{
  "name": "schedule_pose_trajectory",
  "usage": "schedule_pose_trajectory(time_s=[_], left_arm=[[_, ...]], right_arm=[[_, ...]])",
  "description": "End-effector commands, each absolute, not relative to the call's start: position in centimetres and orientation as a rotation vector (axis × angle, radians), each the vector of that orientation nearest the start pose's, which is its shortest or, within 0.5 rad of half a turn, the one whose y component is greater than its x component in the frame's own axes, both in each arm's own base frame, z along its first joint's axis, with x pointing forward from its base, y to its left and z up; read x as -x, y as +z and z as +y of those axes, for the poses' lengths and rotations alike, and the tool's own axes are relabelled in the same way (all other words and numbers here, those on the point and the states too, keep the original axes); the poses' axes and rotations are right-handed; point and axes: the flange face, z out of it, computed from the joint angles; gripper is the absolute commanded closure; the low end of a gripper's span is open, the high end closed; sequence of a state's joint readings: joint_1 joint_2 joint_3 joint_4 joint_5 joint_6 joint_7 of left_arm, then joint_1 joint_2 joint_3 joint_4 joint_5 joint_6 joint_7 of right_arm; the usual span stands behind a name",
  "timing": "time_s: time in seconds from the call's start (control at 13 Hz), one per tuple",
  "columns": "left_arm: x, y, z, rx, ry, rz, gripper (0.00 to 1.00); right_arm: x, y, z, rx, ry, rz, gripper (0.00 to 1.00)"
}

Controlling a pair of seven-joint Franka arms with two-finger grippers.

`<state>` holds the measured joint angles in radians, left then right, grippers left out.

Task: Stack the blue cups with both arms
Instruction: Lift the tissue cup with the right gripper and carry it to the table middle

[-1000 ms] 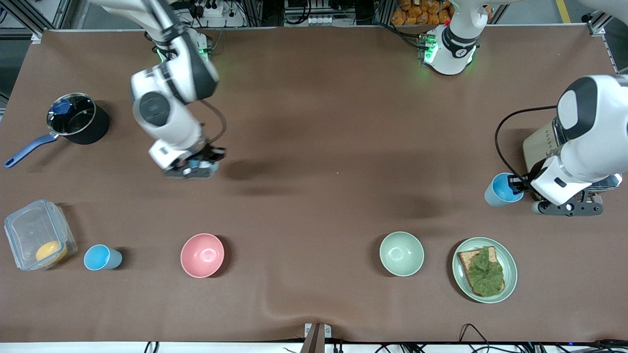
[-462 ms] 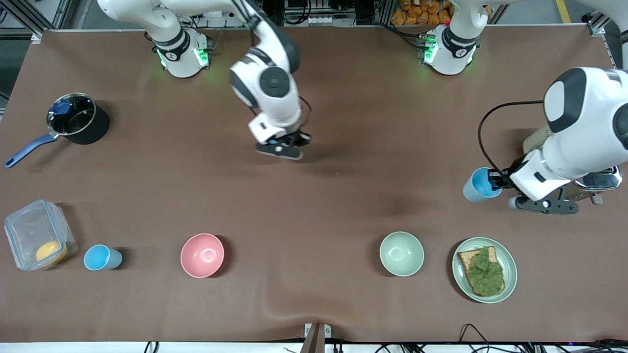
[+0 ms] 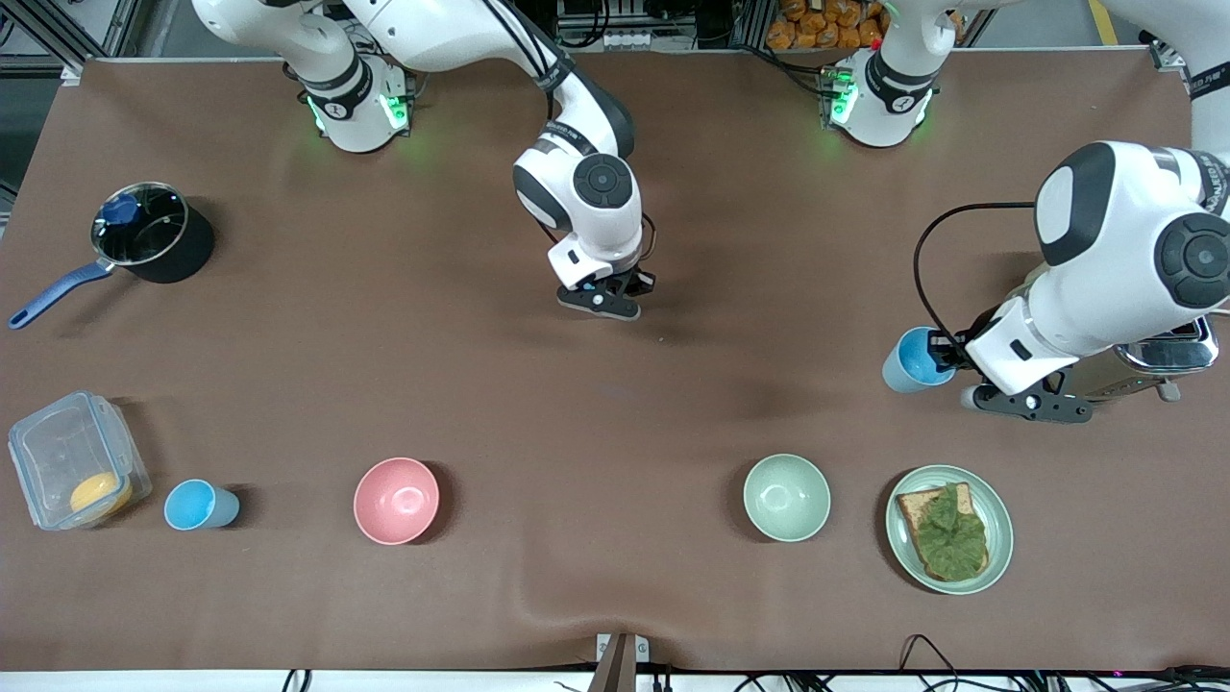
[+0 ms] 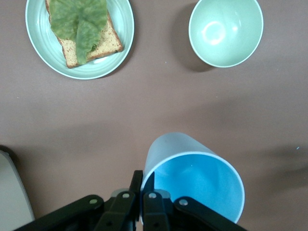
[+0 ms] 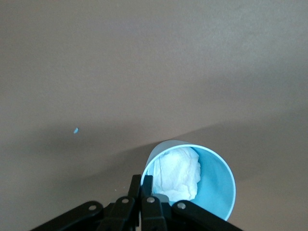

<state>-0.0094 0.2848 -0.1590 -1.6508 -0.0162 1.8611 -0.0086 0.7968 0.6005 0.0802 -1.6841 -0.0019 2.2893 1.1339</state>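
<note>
**Cups in both grippers, stack not yet made**

Cups are up in the air, one per arm. The left gripper (image 3: 947,360) pinches the rim of an empty cup (image 3: 908,359) between shut fingers, over bare cloth near the toaster (image 3: 1168,354) at its end of the table. The right gripper (image 3: 615,288) hangs over the middle of the table, its fingers clamped on the rim of a second cup (image 5: 190,180) that has a white wad (image 5: 178,175) inside; from the front that cup is hidden under the wrist. A third cup (image 3: 200,505) stands beside the clear box (image 3: 72,471).

To my eye, the job now is bringing the two held cups together. I'd set one down upright first, then lower the other straight over it, mouths lined up. The wadded cup looks better as the top one, since the wad could stop another from seating. Rim pinches can let a cup swing, so slow moves would help.
</note>
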Motion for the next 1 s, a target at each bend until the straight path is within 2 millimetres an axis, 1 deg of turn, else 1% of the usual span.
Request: schedule_pose_trajectory(time_s=[0.0,0.08,0.15,0.23,0.31,0.38,0.54,0.62,0.69,0.77,0.92], left_arm=[[-62.8,44.4,-10.1,3.202,0.136,0.217,1.0],[-62.8,44.4,-10.1,3.202,0.134,0.209,1.0],[-62.9,44.5,-10.1,3.203,0.127,0.207,1.0],[-62.9,44.5,-10.1,3.203,0.127,0.207,1.0],[-62.9,44.6,-10.3,3.203,0.125,0.204,1.0],[-62.9,44.7,-10.7,3.205,0.121,0.201,1.0],[-62.6,44.8,-12.6,3.205,0.123,0.178,1.0],[-62.4,44.9,-13.1,3.205,0.122,0.166,1.0],[-62.3,45.0,-13.5,3.206,0.12,0.165,1.0],[-62.2,45.3,-13.9,3.207,0.114,0.158,1.0],[-61.7,45.7,-15.7,3.211,0.114,0.135,1.0]], right_arm=[[-44.3,25.3,52.1,3.102,0.016,0.43,0.88],[-44.7,25.4,51.7,3.102,0.017,0.439,0.5],[-45.0,25.9,51.6,3.1,0.013,0.441,0.31],[-45.0,26.1,51.5,3.098,0.012,0.441,0.1],[-45.2,26.3,51.3,3.104,0.017,0.446,0.0],[-45.5,27.5,51.4,3.116,0.028,0.451,0.0],[-47.1,30.8,51.0,3.154,0.058,0.461,0.0],[-48.2,32.6,50.0,3.164,0.072,0.465,0.0],[-49.5,34.5,48.4,3.172,0.085,0.427,0.0],[-50.8,36.4,46.2,3.174,0.105,0.374,0.0],[-52.8,39.7,42.2,3.186,0.137,0.313,0.0]])
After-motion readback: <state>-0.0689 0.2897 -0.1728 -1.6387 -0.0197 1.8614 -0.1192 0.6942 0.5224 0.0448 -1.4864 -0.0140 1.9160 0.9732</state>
